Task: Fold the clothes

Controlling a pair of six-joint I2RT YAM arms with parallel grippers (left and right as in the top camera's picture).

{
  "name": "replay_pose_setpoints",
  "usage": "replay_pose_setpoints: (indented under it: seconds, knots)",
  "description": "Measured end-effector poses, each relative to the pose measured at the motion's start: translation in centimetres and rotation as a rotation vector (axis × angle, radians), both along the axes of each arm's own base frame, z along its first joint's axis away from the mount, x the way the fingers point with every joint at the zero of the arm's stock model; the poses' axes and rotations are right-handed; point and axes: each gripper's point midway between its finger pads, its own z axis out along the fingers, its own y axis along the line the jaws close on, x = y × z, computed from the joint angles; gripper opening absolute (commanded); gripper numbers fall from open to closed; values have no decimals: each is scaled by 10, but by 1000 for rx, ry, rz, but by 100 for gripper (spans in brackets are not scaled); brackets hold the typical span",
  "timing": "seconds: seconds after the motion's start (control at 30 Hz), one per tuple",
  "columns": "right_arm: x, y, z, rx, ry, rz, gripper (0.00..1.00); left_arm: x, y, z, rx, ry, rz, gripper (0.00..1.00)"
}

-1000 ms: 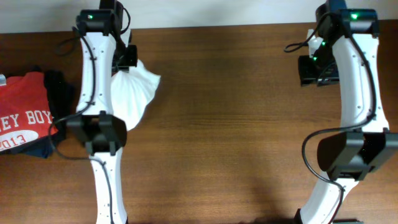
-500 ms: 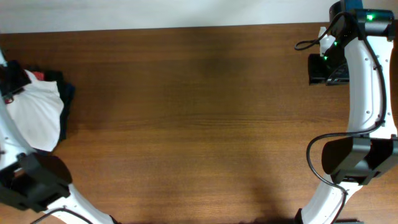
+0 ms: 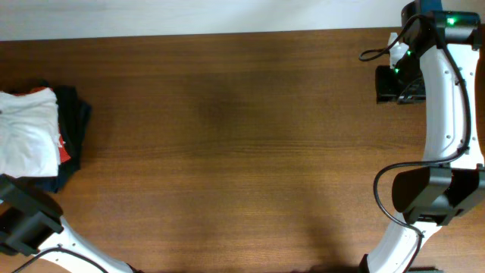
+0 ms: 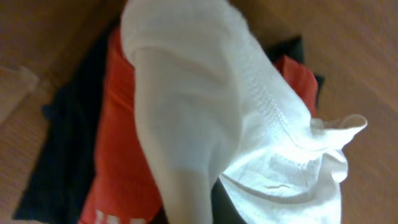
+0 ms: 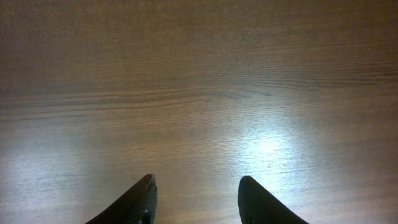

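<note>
The clothes, a white T-shirt (image 3: pixel 26 140), lie bunched at the table's far left edge on top of a pile. In the left wrist view the white T-shirt (image 4: pixel 205 106) drapes over that pile, and one fold rises to the bottom edge of the frame, where my left gripper is just starting to open around it. Cloth covers the jaws; only a dark sliver of a finger (image 4: pixel 219 210) shows. In the overhead view just a part of the left arm (image 3: pixel 23 224) is seen. My right gripper (image 5: pixel 198 186) hangs open over bare wood at the back right (image 3: pixel 394 83).
Under the white shirt lies a red T-shirt (image 4: pixel 121 155) with white lettering, on dark navy garments (image 4: pixel 62 155); both peek out in the overhead view, the red T-shirt (image 3: pixel 64 148) beside the navy garments (image 3: pixel 74 121). The brown table (image 3: pixel 242 152) ends along the back edge.
My left arm swung the white T-shirt from the back left of the table out to the far left and laid it over the red and navy pile. The right arm shifted slightly right.
</note>
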Motion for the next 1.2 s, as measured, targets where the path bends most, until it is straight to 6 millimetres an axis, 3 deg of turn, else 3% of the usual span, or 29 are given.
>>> replay_pose_setpoints:
  seconds: [0.03, 0.07, 0.1, 0.13, 0.17, 0.23, 0.3, 0.37, 0.43, 0.63, 0.87, 1.03, 1.1, 1.13, 1.2]
  knots:
    - [0, 0, 0, 0, 0, 0, 46, -1, 6, 2, 12, -11, 8, 35]
    - [0, 0, 0, 0, 0, 0, 46, -1, 10, 3, 20, -20, 12, 63]
    - [0, 0, 0, 1, 0, 0, 46, 0, 15, 6, 36, -33, 16, 80]
    - [0, 1, 0, 8, -1, 0, 47, 0, 19, 7, 44, -43, 23, 96]
    - [0, 3, 0, 15, -2, 2, 47, -1, 21, 8, 46, -45, 27, 99]
    - [1, 5, 0, 29, -4, 2, 50, -3, 26, 9, 50, -51, 38, 99]
    - [1, 6, 0, 35, -4, 4, 60, -2, 27, 11, 34, -80, 32, 99]
    - [1, 7, 0, 42, -5, 2, 85, 0, 25, 12, 4, -111, 16, 99]
    - [1, 10, 0, 58, -7, 3, 99, 5, 18, 15, -42, -156, -15, 99]
    - [4, 36, 1, 209, -23, 17, 98, 38, -21, 23, -67, -189, -117, 99]
    - [-6, 66, -14, 393, 48, 15, 99, 88, -122, 23, -53, -120, -310, 99]
    - [-7, 66, -16, 399, 53, 13, 99, 88, -158, 25, -36, -60, -366, 99]
    - [-7, 65, -16, 397, 51, 19, 99, 87, -197, 26, -40, -11, -439, 99]
    - [-7, 62, -17, 386, 52, 19, 99, 80, -237, 19, -65, 63, -511, 99]
    - [-8, 56, -19, 357, 58, 18, 99, 65, -283, 10, -81, 170, -601, 99]
